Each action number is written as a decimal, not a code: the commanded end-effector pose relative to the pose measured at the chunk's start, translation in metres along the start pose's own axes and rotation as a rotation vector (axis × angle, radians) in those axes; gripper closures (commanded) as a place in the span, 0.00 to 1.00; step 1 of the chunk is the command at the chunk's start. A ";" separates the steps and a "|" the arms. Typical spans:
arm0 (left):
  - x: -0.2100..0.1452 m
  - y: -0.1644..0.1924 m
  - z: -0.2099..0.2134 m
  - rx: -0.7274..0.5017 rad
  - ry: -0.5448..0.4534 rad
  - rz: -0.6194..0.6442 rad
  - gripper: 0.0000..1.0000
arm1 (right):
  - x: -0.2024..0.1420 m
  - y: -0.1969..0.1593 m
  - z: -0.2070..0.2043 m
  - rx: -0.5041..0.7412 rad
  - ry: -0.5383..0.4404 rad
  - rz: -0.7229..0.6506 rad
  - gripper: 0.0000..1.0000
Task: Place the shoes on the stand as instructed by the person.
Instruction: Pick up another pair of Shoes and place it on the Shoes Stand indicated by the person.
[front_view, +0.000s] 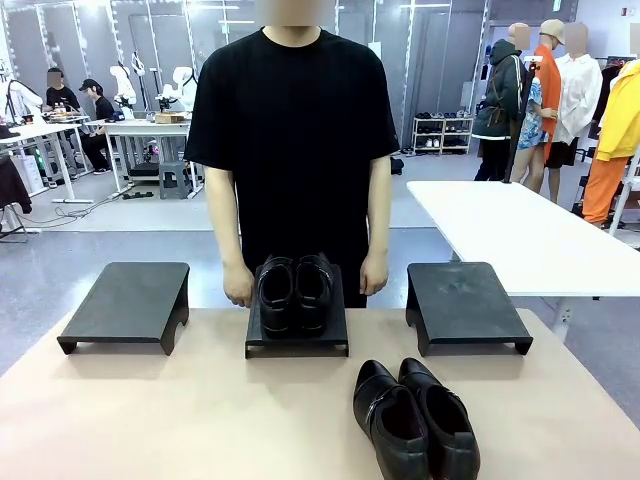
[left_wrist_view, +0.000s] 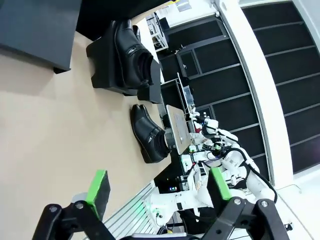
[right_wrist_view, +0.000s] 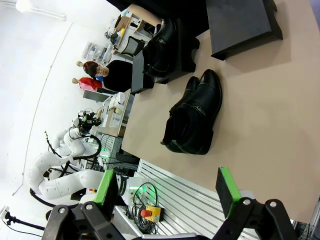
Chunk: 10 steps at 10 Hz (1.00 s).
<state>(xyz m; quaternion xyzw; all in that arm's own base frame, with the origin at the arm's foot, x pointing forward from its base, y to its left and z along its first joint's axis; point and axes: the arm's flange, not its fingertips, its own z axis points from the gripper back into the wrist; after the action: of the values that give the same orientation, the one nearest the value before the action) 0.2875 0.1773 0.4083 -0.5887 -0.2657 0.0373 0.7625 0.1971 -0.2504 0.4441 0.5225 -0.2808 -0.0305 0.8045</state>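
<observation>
One pair of glossy black shoes (front_view: 294, 292) rests on the middle stand (front_view: 297, 338), toes away from me; in the left wrist view the same pair (left_wrist_view: 132, 47) shows on that stand (left_wrist_view: 102, 67). A second pair of shoes (front_view: 414, 418) lies on the tan table near the front, right of centre, and again in the wrist views (left_wrist_view: 149, 133) (right_wrist_view: 192, 115). The person (front_view: 296, 130) in a black T-shirt stands behind the middle stand, hands hanging at its back corners. My left gripper (left_wrist_view: 157, 187) hangs open, well above the table. The right gripper (right_wrist_view: 167, 187) is likewise open and holds nothing.
Two bare black stands flank the middle one: the left stand (front_view: 128, 305) and the right stand (front_view: 465, 305). The table's front left (front_view: 150, 420) is bare. A white table (front_view: 530, 230) stands beyond at the right. Other people work farther back.
</observation>
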 end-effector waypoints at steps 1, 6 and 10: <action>-0.059 -0.010 -0.039 -0.010 -0.008 0.004 0.00 | 0.000 0.001 0.001 0.012 -0.011 0.024 0.00; -0.001 0.006 -0.003 0.002 0.005 0.017 0.00 | 0.000 0.001 0.001 0.012 -0.011 0.024 0.00; -0.001 0.006 -0.003 0.002 0.005 0.017 0.00 | 0.000 0.001 0.001 0.012 -0.011 0.024 0.00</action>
<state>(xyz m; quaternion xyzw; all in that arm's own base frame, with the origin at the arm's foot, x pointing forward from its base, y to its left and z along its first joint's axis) 0.2899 0.1759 0.4022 -0.5849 -0.2566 0.0501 0.7678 0.1971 -0.2505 0.4441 0.5224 -0.2809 -0.0305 0.8045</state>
